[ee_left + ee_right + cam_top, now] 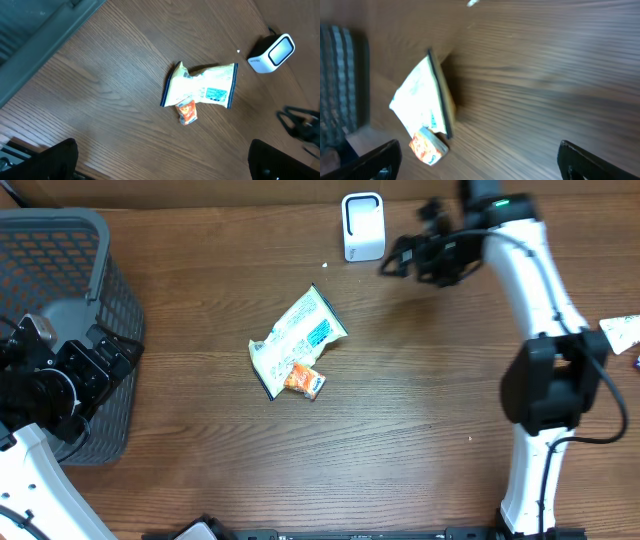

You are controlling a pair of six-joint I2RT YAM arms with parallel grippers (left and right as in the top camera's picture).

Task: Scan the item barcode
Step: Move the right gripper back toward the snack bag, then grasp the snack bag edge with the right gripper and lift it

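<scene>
Left gripper (118,352) and right gripper (392,258) gape wide, both empty. White packet (298,340) lies on desk (420,410), apart from scanner (363,225). Pinch one edge; face barcode squarely to scanner.

No legible text; print on snack packet (298,335) too small.

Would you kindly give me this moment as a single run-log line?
white packet lying mid-table, orange sachet against it | scanner at far side | left pincer open, empty | right pincer open, empty
</scene>
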